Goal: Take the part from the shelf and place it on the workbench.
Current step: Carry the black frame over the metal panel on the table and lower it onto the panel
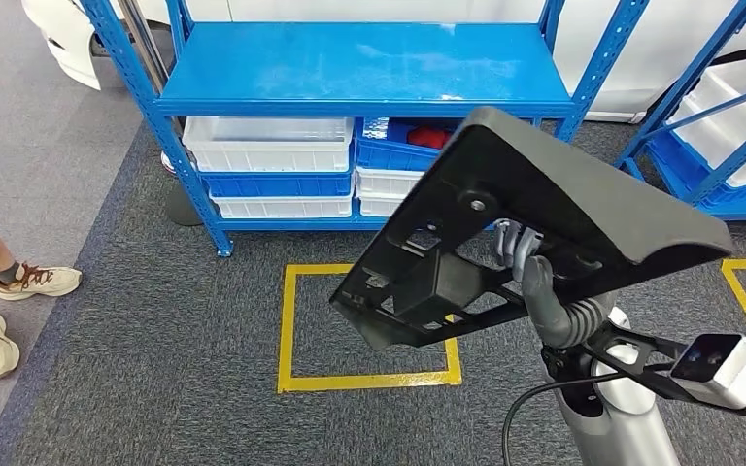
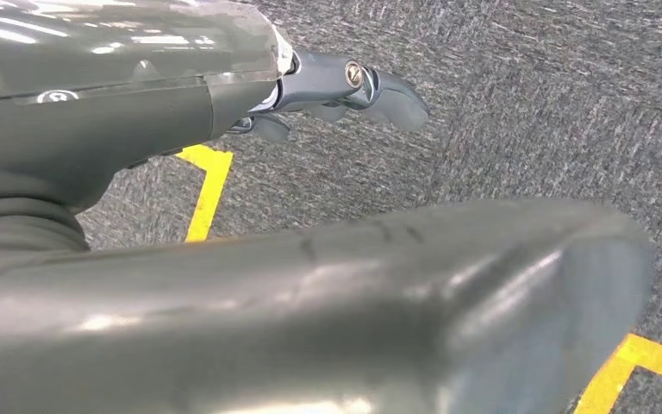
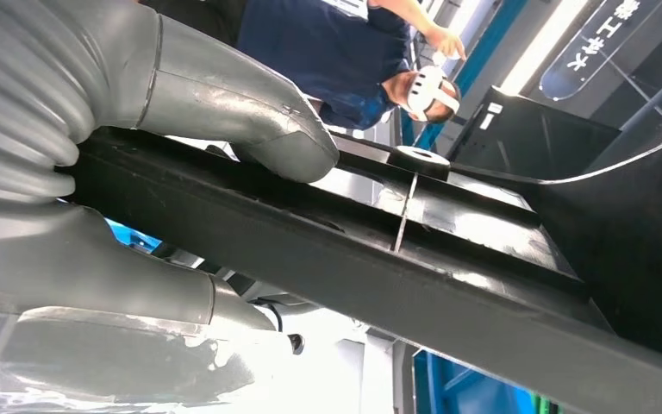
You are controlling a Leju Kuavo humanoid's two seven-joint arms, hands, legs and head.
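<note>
Up in front of the blue shelf [image 1: 369, 68], the big black part [image 1: 505, 223] was already off it and hanging in the air, gripped by the right hand [image 1: 529, 267] from underneath. The right wrist view showed the thumb pressing on one face of a black rib and the fingers [image 3: 121, 285] wrapped round the other side, so that grip looked solid to me. The part was tilted, its long axis running from low on the robot's left, over the yellow floor square [image 1: 364, 330], up to high on its right, ribbed underside facing the camera. The left hand [image 2: 336, 90] was hanging down over the carpet [image 2: 526, 103] holding nothing, fingers loosely apart, so the right arm was clearly the one doing this job. I couldn't spot the desk anywhere, so my guess was the robot needed to turn away from the shelf first. The wide plate stuck out well past the hand, so I'd have watched its edges near the shelf uprights and the second rack [image 1: 719, 146] on the right. A person's feet [image 1: 5, 311] stood well off to the left.
</note>
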